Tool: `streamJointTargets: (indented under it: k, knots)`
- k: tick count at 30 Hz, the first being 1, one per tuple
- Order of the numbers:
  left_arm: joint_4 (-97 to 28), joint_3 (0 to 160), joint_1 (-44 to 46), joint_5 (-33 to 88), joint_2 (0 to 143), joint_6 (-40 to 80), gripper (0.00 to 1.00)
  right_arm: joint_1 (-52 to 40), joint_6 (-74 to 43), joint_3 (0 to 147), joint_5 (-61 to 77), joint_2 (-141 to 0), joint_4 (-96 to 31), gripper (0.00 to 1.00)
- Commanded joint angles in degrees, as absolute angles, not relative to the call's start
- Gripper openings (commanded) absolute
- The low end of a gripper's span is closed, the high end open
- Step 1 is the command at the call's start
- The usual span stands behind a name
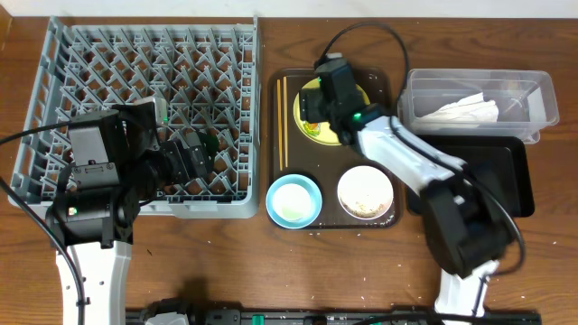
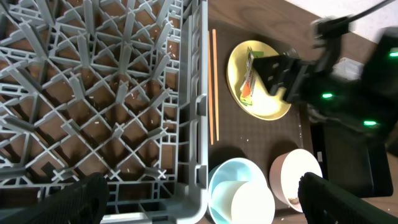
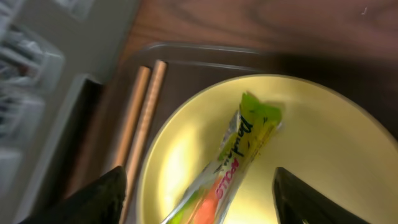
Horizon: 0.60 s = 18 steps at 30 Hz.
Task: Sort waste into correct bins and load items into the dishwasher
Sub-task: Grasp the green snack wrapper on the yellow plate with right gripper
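My right gripper [image 3: 208, 199] stands open just above the yellow plate [image 3: 323, 137], its fingers on either side of the green-and-orange wrapper [image 3: 239, 155] lying on it. Overhead, that gripper [image 1: 318, 113] covers much of the plate. Two brown chopsticks [image 1: 283, 117] lie left of the plate. The light-blue bowl [image 1: 293, 200] holds a white cup [image 2: 252, 202], and the white bowl [image 1: 366, 191] sits to its right. My left gripper [image 1: 194, 155] hangs open and empty over the front right corner of the grey dish rack [image 1: 54, 81].
Plate, bowls and chopsticks rest on a dark-brown serving tray [image 1: 330, 171]. A clear tub [image 1: 542, 90] at the back right holds a crumpled white tissue [image 1: 465, 110]. The black tray [image 1: 510, 176] lies in front of it, partly under my right arm.
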<state>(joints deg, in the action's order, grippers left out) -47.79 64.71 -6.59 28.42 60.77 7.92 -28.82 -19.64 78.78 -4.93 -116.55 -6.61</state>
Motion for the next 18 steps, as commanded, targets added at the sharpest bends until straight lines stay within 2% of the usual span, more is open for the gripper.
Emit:
streamJointTargets:
  k: [1,8,10,11,15,18]
  knots:
    - [-47.94,65.87,-6.46,29.15,60.99,8.25,0.98,-29.04,-21.52,78.85,-7.73,-120.44,-4.16,0.70]
    - [-47.94,65.87,-6.46,29.15,60.99,8.25,0.98,-28.51,-23.77,78.85,-7.70,-123.94,-6.76,0.52]
    - [-47.94,65.87,-6.46,29.15,60.99,8.25,0.98,-28.51,-23.75,78.85,-8.58,-124.36,-8.40,0.43]
    - [-47.94,65.87,-6.46,29.15,60.99,8.25,0.98,-28.51,-23.75,78.85,-9.26,-124.42,-8.91,0.37]
    - [-47.94,65.87,-6.46,29.15,60.99,8.25,0.98,-28.21,-23.75,78.85,-10.15,-123.96,-10.39,0.01]
    - [-47.94,65.87,-6.46,29.15,60.99,8.25,0.98,-27.33,-26.06,78.87,-9.58,-119.00,-13.08,0.01]
